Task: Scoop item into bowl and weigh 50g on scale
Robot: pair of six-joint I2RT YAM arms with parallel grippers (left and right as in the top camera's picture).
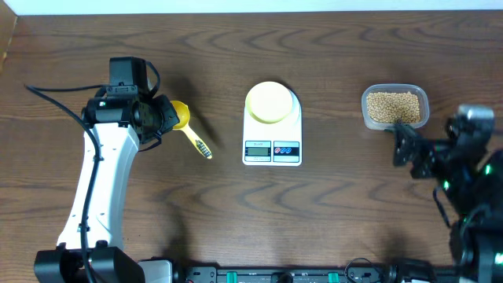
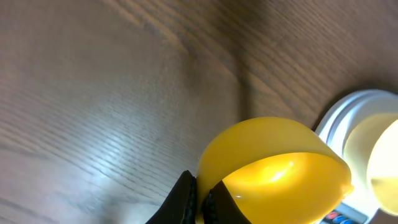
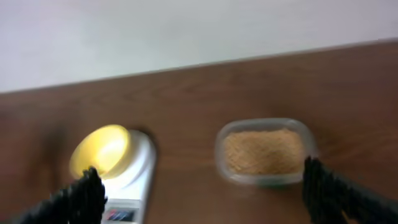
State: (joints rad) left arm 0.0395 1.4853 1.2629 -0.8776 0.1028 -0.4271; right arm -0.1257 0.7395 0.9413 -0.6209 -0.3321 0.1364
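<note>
Jaws of left gripper pinched shut on cup rim of yellow scoop, left of scale; scoop's handle slanting toward scale's near-left corner. Jaws of right gripper spread wide, gripping nothing, right of scale. Bowl atop scale, display end nearest robot. Beans in clear container, right of scale.

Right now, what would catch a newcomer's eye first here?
A bright yellow scoop in the left tool, left of centre. In the middle, a pale bowl sits on the white scale; at right, a clear tub of beans lies before the open right tool.
</note>
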